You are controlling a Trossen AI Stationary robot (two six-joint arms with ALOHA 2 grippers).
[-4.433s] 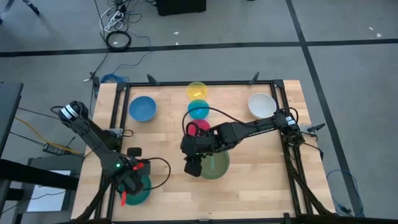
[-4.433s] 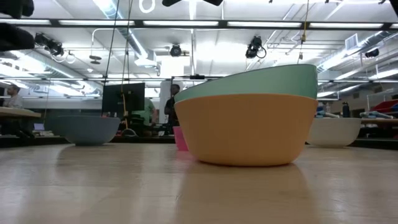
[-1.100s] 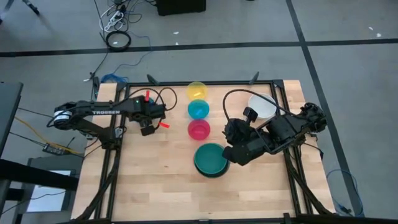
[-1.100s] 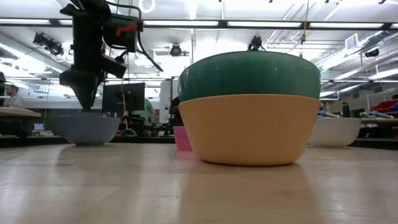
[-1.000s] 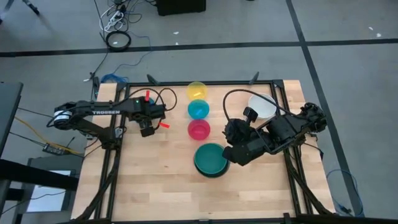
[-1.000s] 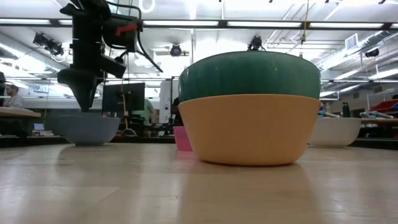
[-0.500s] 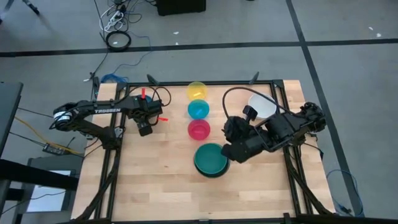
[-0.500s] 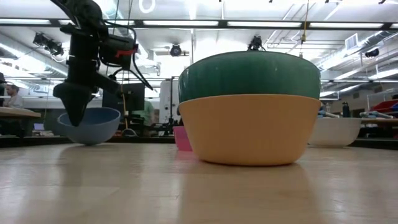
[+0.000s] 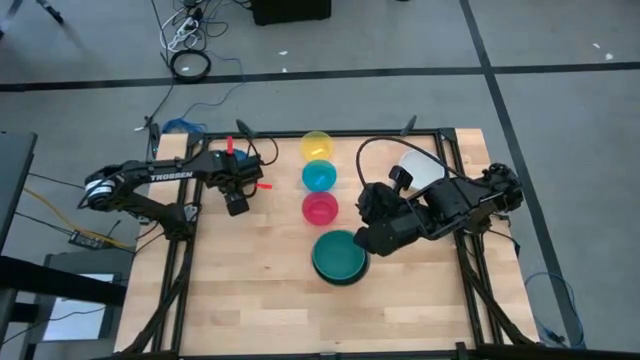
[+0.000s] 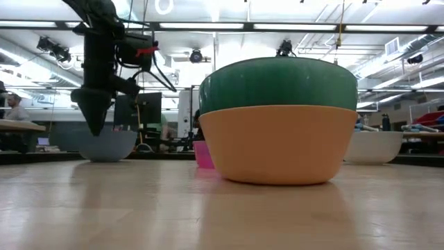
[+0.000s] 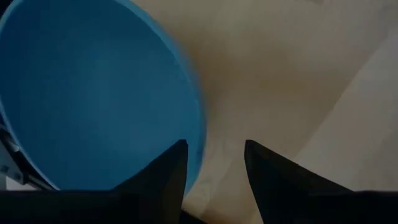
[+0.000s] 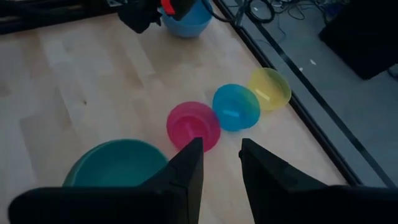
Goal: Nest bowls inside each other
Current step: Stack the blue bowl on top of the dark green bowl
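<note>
The blue bowl (image 11: pixel 93 93) stands upright at the table's far left (image 10: pixel 114 146). My left gripper (image 11: pixel 214 155) points down at its near rim (image 11: pixel 200 134), open, one finger over the bowl's inside and the other over bare table. A dark green bowl (image 9: pixel 340 257) sits nested in the orange bowl (image 10: pixel 277 146) at the table's middle. My right gripper (image 9: pixel 366 243) hovers open just right of that stack with nothing between its fingers (image 12: pixel 221 155). Magenta (image 9: pixel 320 209), cyan (image 9: pixel 319 176) and yellow (image 9: pixel 316 146) bowls stand in a row. My left gripper comes at the blue bowl's near rim from above. One finger (image 11: pixel 174 165) overlaps the rim in the wrist view, but I cannot tell whether it touches the bowl.
A white bowl (image 9: pixel 425 165) stands at the far right, partly under my right arm. A black rail (image 9: pixel 330 131) frames the table's edge. Bare wood lies along the near side and between the blue bowl and the stack.
My left gripper has moved in front of the blue bowl, its tip now level with the bowl's rim, and the arm has swung a long way toward the far edge. My right arm has risen and moved to the right.
</note>
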